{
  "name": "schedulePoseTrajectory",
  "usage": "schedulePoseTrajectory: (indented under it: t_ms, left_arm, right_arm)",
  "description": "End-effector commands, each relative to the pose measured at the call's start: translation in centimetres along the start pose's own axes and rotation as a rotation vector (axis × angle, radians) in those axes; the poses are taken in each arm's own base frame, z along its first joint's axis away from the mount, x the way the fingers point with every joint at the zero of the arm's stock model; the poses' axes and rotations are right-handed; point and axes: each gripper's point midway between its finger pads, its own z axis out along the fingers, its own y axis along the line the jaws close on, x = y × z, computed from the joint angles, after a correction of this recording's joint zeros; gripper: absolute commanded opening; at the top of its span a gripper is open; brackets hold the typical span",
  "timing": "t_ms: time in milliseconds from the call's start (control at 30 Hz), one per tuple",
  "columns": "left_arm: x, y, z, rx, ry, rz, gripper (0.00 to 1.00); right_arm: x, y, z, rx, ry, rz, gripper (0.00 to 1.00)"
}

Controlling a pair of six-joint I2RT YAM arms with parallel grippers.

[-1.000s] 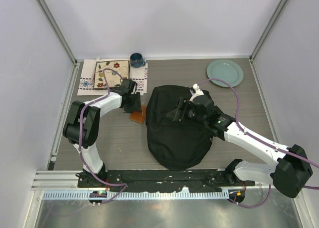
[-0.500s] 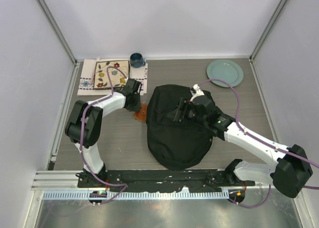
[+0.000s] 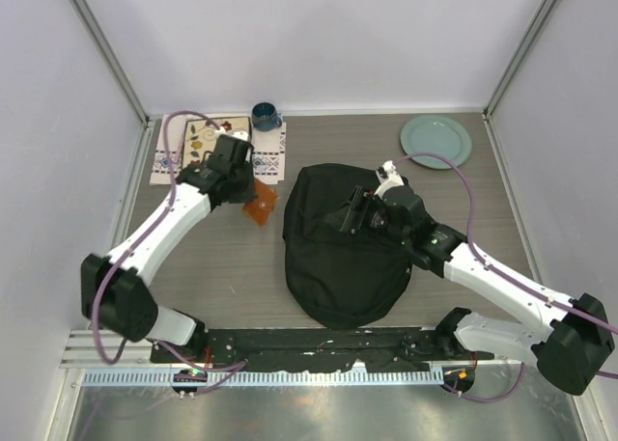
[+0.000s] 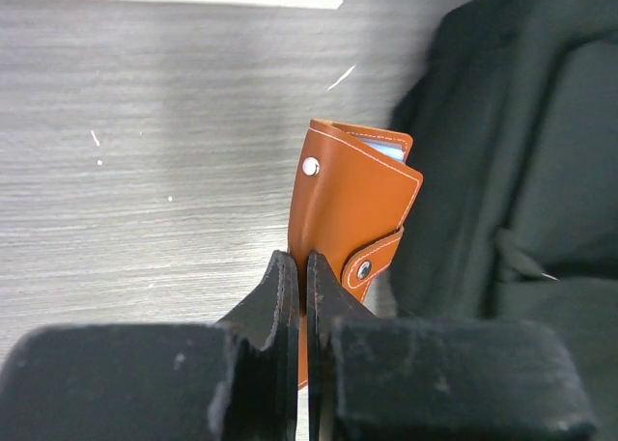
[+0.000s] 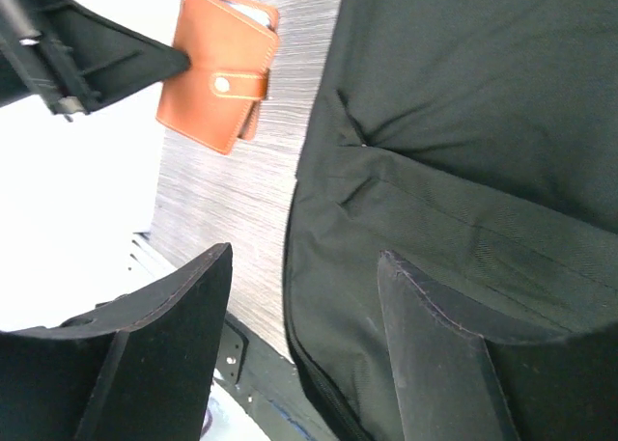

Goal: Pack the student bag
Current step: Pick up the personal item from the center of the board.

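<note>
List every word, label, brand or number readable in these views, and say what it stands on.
None can be read.
The orange wallet shows only stitching and snaps.
The student bag is plain black, with no visible label.
The flowered mat bears a pattern, not letters.

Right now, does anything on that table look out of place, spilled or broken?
Nothing looks spilled or broken. The one unusual sight is the orange wallet, pinched by one edge in the left gripper and tilted beside the student bag. The right gripper is open over the bag.
</note>
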Motion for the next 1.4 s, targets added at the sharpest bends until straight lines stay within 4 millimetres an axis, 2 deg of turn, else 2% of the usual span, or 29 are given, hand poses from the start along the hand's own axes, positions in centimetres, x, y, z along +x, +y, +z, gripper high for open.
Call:
schedulePoseTrajectory:
  t_ms: [0, 33, 100, 133, 200, 233, 433, 767, 967, 1200, 1267, 1367]
  left_arm:
    - [-2.5, -1.9, -5.9, 0.136, -0.1, -0.056, 0.0]
    - [-2.9, -2.6, -6.5, 0.179, -0.117, -0.084, 0.0]
    - [-2.8, -4.1, -8.1, 0.284, -0.136, -0.118, 0.0]
    - [-3.7, -5.0, -8.7, 0.337, -0.176, -0.137, 0.0]
    - [-3.2, -6.7, -9.9, 0.457, -0.177, -0.19, 0.0]
    - [-3.8, -7.6, -10.4, 0.507, -0.208, -0.204, 0.0]
    - [-3.3, -10.8, -11.0, 0.641, -0.177, -0.226, 0.0]
    - [-3.2, -13.8, -12.5, 0.793, -0.153, -0.23, 0.0]
    - [-2.5, -14.2, -13.0, 0.83, -0.131, -0.209, 0.0]
    - [-1.0, -15.0, -13.0, 0.874, -0.081, -0.18, 0.0]
    - [-0.7, -15.2, -13.0, 0.88, -0.075, -0.172, 0.0]
    - [-0.6, -15.5, -13.0, 0.885, -0.073, -0.168, 0.0]
  right_arm:
    - [-1.1, 3.3, -0.9, -0.147, -0.04, 0.037, 0.67]
    - [-1.2, 4.3, -1.0, -0.196, -0.044, 0.043, 0.67]
    - [-0.8, 4.5, -1.0, -0.223, -0.033, 0.076, 0.67]
    - [-0.8, 4.7, -1.0, -0.237, -0.03, 0.091, 0.67]
    - [-0.6, 5.6, -1.1, -0.297, -0.031, 0.126, 0.68]
    - [-1.0, 6.3, -1.2, -0.336, -0.047, 0.136, 0.68]
    - [-0.9, 7.5, -1.3, -0.399, -0.055, 0.162, 0.68]
    - [-1.5, 7.4, -0.8, -0.389, -0.092, 0.169, 0.68]
    - [-2.3, 6.9, -0.7, -0.357, -0.136, 0.148, 0.68]
    - [-3.2, 7.6, -1.0, -0.38, -0.174, 0.129, 0.68]
    - [-3.1, 7.7, -0.9, -0.383, -0.169, 0.128, 0.68]
    - [-3.3, 8.1, -1.0, -0.4, -0.174, 0.13, 0.58]
